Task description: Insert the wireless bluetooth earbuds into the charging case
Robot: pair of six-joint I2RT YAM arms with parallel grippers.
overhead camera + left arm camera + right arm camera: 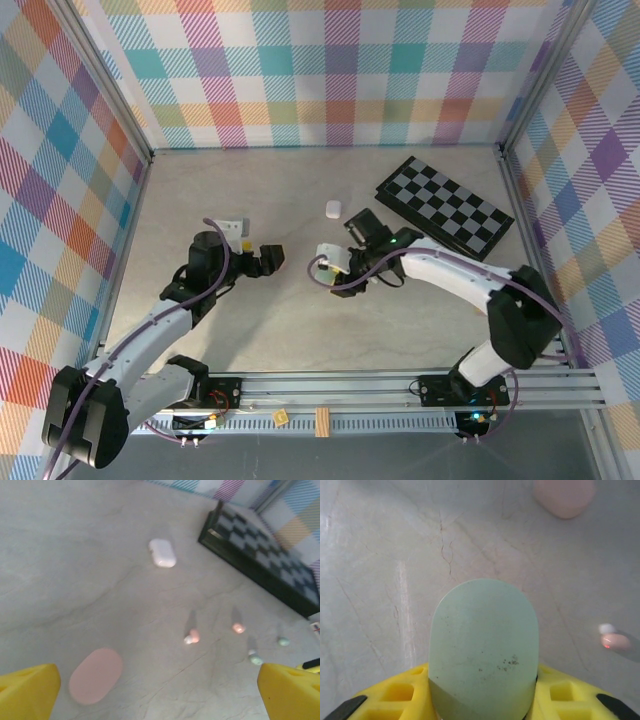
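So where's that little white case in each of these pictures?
Top view: the white case lies near the middle, just left of the checkerboard.
Left wrist: the case sits upper middle, checkerboard to its right.
Right wrist: this camera looks over the mint case in the right end effector.
Shared landmark: the checkerboard.

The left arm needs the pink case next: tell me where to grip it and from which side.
Take the pink case across its narrow middle, closing on the two long sides, coming straight down from above. It lies flat on the table, so only its sides offer a hold; the rounded ends would likely slip.
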